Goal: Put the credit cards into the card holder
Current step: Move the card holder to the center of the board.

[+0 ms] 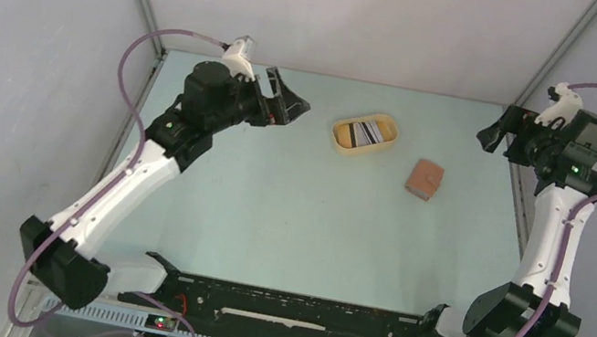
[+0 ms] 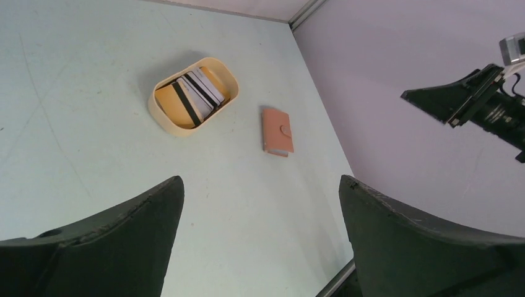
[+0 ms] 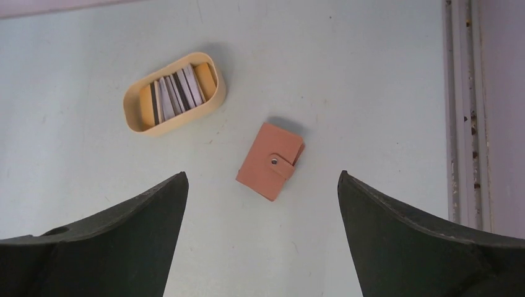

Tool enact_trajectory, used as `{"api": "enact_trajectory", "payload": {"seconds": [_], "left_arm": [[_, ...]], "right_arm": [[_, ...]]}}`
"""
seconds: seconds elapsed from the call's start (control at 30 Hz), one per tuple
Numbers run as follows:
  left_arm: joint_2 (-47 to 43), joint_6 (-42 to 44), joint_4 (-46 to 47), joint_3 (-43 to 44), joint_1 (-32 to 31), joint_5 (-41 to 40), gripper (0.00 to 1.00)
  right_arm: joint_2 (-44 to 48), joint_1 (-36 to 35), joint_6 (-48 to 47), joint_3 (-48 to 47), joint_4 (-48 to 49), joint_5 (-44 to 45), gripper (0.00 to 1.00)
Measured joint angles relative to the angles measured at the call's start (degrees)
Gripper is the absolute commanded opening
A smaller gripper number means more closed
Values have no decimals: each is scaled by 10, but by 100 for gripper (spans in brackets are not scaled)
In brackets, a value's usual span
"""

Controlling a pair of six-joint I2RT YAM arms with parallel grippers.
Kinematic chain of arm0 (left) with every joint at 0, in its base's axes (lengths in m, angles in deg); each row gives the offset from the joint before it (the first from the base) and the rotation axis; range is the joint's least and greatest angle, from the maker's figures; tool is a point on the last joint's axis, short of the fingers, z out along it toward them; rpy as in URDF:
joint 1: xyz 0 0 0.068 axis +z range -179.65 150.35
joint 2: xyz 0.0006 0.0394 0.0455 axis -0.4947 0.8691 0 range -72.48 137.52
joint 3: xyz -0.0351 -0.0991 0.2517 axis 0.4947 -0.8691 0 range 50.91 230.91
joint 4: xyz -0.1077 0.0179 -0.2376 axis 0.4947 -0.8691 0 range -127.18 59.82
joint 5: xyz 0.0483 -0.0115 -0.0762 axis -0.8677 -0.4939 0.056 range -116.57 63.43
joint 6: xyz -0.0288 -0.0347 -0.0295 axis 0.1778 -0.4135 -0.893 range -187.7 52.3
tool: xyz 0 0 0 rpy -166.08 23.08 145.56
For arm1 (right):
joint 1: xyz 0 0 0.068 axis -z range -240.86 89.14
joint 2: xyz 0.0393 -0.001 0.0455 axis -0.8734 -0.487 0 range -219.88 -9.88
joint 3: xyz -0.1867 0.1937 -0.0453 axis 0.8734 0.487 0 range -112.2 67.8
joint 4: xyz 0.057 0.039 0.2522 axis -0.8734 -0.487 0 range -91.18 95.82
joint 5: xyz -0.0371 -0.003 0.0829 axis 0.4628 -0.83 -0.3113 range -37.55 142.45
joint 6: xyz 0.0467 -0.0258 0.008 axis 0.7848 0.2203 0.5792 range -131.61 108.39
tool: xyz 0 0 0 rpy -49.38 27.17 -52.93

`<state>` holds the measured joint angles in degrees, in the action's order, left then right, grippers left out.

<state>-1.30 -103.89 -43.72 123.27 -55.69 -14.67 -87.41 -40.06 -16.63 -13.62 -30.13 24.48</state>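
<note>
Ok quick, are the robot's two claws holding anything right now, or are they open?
Left gripper: open, holding nothing.
Right gripper: open, holding nothing.

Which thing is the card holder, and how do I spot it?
On the pale table, look toward the far right. Beside the yellow oval tray of credit cards lies the card holder. It alone is reddish-brown, flat and folded shut with a snap tab.
</note>
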Motion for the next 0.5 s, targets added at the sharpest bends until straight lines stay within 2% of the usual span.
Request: {"api": "enact_trajectory", "payload": {"seconds": [0.17,0.27,0.37,0.5], "left_arm": [[-69,6,-21,-28,11,-11,100],[-102,0,-39,-24,26,-18,100],[-114,-15,-83,13,37,-26,100],[-106,-52,-127,95,43,-22,100]], "right_arm": [[11,36,24,-5,2,-59,100],[7,59,23,-9,-8,-153,100],[-6,57,5,-26,-35,-222,100],[-6,7,-40,-27,-68,-247,100]]}}
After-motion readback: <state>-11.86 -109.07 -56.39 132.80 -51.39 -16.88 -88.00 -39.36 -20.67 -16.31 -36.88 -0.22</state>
